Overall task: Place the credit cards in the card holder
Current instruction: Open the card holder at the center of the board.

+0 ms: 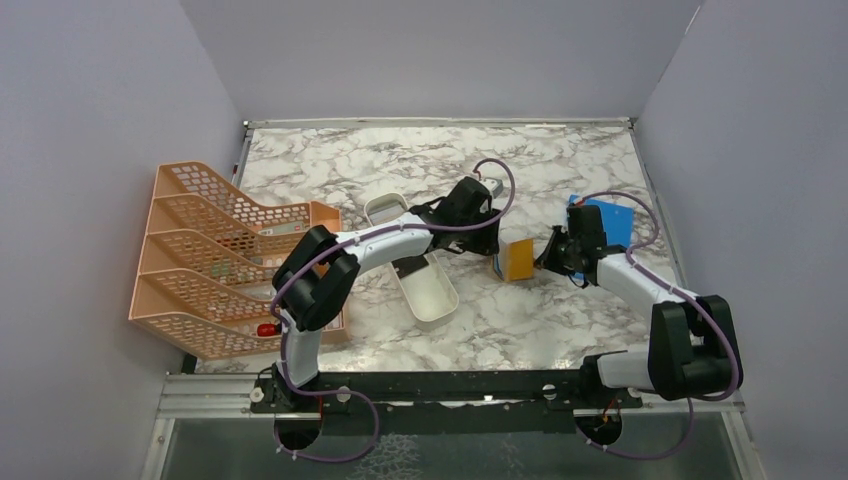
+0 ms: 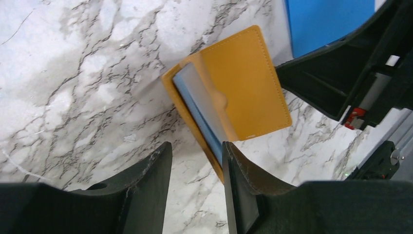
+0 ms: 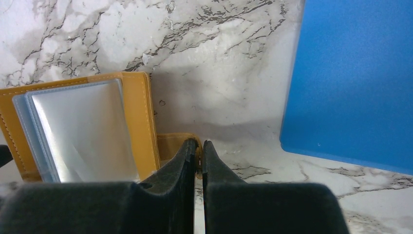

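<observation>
Both tools are crowding the card holder (image 1: 518,259): the left tool (image 2: 197,146) is hovering with jaws apart on its left, and the right tool (image 3: 197,151) is pinching its flap from the right. The blue sheet (image 1: 612,222) is lying just beyond the right tool. The white tray (image 1: 450,300) is lying under the left arm (image 1: 385,240), and the peach rack (image 1: 215,250) is blocking the left side. Bare surface (image 1: 380,160) is lying open beyond the holder.

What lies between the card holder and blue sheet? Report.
The right gripper, shut on the card holder's flap; bare marble up to the blue sheet. Top, right-wrist views.
</observation>
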You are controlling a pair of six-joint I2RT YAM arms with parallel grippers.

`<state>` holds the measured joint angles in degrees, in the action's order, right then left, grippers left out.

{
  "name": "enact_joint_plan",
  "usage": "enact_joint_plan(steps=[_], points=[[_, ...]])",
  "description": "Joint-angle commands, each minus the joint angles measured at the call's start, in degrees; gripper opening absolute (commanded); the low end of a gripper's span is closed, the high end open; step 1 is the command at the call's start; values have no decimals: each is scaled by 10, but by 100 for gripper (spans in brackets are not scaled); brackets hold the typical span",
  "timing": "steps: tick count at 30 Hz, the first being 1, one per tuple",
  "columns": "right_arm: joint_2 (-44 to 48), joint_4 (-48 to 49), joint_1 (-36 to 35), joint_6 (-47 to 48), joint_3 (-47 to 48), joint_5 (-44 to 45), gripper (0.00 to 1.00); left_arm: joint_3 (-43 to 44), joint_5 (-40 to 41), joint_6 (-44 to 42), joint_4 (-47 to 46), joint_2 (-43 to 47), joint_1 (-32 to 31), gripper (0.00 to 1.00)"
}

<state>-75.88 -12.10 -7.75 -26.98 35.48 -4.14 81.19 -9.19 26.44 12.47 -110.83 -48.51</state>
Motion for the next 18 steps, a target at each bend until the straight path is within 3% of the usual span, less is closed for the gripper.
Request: enact_joint_plan(steps=[1,7,11,13,16,18], points=[[2,11,5,-4,-10,10,9,-16,4,-5,-16,-7,13,45],[-9,21,5,-6,-16,-6,9,-28,-45,-3,-58,-16,17,42],[-11,22,5,-7,-15,-6,9,-34,-78,6,-87,-17,27,30],[-10,21,5,-6,-14,-6,9,-57,-99,11,-106,-16,32,19],[-7,15,5,-5,-12,-6,17,-61,-122,14,-116,-15,36,0],[-1,-9,5,-5,1,-7,27,-62,-130,18,-113,-11,36,0]])
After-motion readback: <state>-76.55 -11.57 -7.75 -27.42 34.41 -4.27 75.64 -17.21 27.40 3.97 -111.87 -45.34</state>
